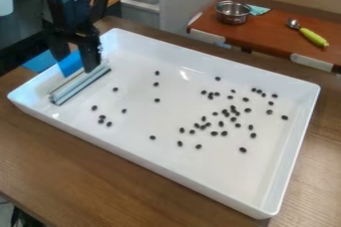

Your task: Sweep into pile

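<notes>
A brown wood-grain tabletop (100,181) is lying nearest the camera, running along the near side of a large white rectangular tray (166,167). Raised walls are bounding the tray all round, and its far corner is standing close to the arm. Inside the tray, white floor is showing between the short wall near the arm and the closest pieces, and more is showing along the near long wall. Small dark oval pieces (226,114) are lying scattered over the tray's floor, crowding mostly towards the end away from the arm, with a few spreading nearer to it.

The black robot arm (63,2) is hanging down over the tray's short end, its black two-finger gripper (75,61) pointing downwards. Its fingers are standing partly apart, close to the blue upper part of a sweeping tool with a long pale bar (81,84). That bar is lying low beside the tray's short wall, running roughly parallel to it. Beyond the tray, a round metal pot (233,13) and a green-handled spoon (311,36) are resting on a reddish-brown table (266,39).
</notes>
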Available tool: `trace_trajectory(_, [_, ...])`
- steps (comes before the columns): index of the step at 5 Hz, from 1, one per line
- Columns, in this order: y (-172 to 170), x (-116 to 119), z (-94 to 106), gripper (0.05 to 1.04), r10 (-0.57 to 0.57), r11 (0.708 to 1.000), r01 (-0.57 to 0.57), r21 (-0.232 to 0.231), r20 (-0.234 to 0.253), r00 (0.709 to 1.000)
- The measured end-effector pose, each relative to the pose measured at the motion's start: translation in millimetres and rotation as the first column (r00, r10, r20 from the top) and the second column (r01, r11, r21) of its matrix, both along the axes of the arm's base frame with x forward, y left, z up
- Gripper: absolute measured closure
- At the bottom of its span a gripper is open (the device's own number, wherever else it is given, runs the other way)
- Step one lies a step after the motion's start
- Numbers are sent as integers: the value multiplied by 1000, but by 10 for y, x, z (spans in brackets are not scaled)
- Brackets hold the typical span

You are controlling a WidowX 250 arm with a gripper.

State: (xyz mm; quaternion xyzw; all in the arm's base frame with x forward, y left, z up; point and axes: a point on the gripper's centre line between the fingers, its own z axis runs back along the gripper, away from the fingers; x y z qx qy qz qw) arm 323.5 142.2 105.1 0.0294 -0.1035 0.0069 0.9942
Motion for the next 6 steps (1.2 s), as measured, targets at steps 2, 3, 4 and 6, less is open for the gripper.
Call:
trace_trajectory(2, [0,51,-221,85,23,999,-24,-25,-52,998])
trace_trajectory(3, [-3,110,-246,85,13,999,-14,-37,-43,999])
trace_trajectory(4, [16,177,-246,85,1,999,-2,-42,-33,999])
trace_trajectory(6, [170,272,-266,85,6,1000,-7,-29,-25,1000])
